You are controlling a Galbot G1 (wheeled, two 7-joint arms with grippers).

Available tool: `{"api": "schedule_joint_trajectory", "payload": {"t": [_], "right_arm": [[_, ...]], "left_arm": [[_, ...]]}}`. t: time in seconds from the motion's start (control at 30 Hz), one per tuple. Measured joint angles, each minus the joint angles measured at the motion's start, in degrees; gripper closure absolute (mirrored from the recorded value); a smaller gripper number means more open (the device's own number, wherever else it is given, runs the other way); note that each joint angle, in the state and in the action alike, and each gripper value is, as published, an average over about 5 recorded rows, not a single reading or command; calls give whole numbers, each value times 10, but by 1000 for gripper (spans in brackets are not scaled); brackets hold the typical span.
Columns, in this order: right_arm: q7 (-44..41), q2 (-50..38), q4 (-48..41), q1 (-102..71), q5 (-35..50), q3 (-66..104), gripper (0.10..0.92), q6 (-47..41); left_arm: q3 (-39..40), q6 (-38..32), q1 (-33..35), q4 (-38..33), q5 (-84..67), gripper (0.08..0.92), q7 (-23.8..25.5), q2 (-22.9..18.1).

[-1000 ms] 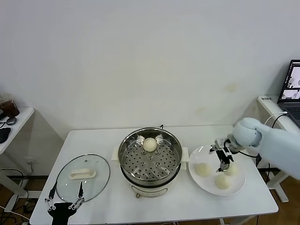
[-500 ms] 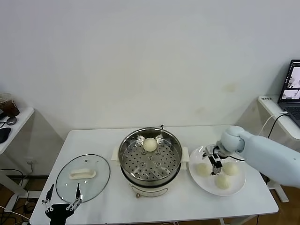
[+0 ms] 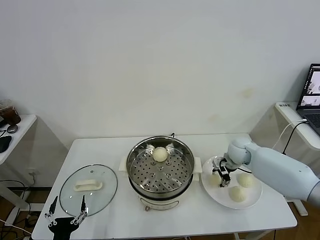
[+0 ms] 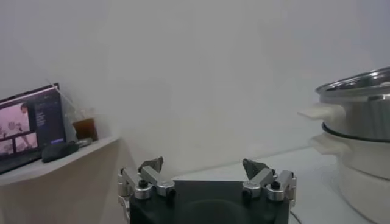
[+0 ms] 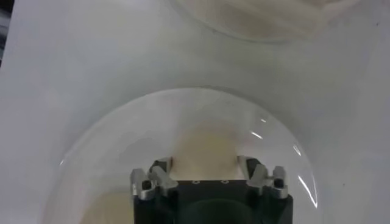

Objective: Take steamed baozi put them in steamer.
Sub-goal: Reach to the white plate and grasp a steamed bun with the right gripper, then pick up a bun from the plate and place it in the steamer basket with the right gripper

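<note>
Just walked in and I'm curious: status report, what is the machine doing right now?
Right tool down around a baozi on the plate. Left tool open, idle by the lid. One bun in steamer. Nothing blocking.

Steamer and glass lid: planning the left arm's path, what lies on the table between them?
Head view shows only bare table between the steamer and the glass lid.

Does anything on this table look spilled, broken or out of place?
Nothing stands out. One baozi sits in the steamer, three remain on the white plate, and the glass lid lies flat beside the pot. The right gripper straddles a plate bun; the left gripper waits at the table's near edge.
</note>
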Motion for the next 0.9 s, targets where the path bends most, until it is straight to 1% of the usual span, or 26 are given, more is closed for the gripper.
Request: {"api": "schedule_joint_trajectory", "payload": {"t": [0.1,0.2,0.37,0.53,0.73,0.9], "right_arm": [[-2,-1,1,0,0,2,524,-3],[-5,-4,5,4,4,4,553,-7],[-9,-22,21,29,21,-6,558,-16],[-11,-45,44,90,61,-34,554,-27],[-3,-50,80,216,136,-101,544,-46],[14,-28,116,322,215,-163,542,-74]], "left_arm": [[0,0,1,0,0,177,0,0],[0,0,1,-1,0,177,0,0],[1,0,0,-3,0,177,0,0],[5,0,-4,-1,-2,177,0,2],[12,1,-14,4,-6,177,1,8],[15,2,-22,5,-9,177,2,14]]}}
